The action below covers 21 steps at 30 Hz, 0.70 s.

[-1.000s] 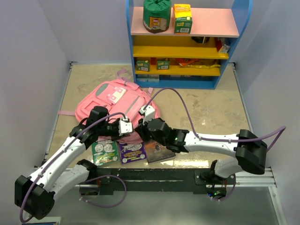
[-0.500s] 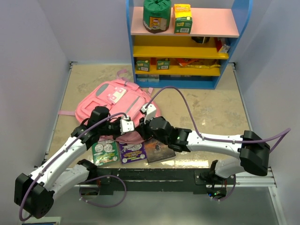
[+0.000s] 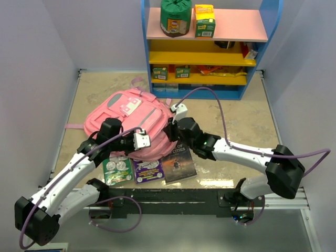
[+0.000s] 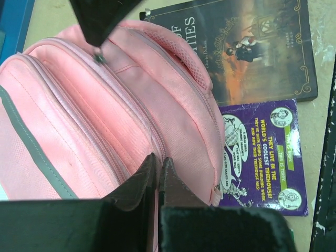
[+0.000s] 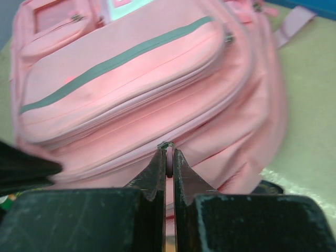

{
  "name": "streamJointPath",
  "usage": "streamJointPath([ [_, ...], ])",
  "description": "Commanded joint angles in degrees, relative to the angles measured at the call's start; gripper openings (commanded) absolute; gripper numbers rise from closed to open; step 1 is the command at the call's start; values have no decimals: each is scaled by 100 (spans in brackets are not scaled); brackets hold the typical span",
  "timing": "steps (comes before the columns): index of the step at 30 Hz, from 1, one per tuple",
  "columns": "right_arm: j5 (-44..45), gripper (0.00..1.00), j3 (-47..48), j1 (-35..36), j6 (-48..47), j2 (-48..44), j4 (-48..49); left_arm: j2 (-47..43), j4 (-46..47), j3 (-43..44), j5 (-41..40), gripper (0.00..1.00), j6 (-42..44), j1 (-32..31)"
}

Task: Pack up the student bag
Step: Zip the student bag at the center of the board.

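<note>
The student bag is laid flat on the tabletop, directly under both hands. The left hand is shut, and a pinch of pink fabric beside the zip line appears to be caught between its fingers. The right hand is clamped on the zip pull, just across the bag's end from the left hand. Opening the main compartment is judged to be the step in hand. Next, the pull should be drawn along the zip while the fabric is held taut, before the books just in front of the bag can be loaded.
</note>
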Motion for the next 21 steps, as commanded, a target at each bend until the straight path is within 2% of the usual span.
streamJointPath([
  [1,501,0,-4,-533,-421,-1,309,-240,-446,467,368,0,369,-27],
  [7,458,0,14,-1210,-527,192,529,-258,-1069,941,1026,0,738,-36],
  [14,151,0,268,-1843,-677,737,1143,-627,-2485,1293,2021,0,2573,-62],
  [21,-175,0,848,-1966,-511,1466,1566,-320,-3847,1987,2812,0,3612,-106],
])
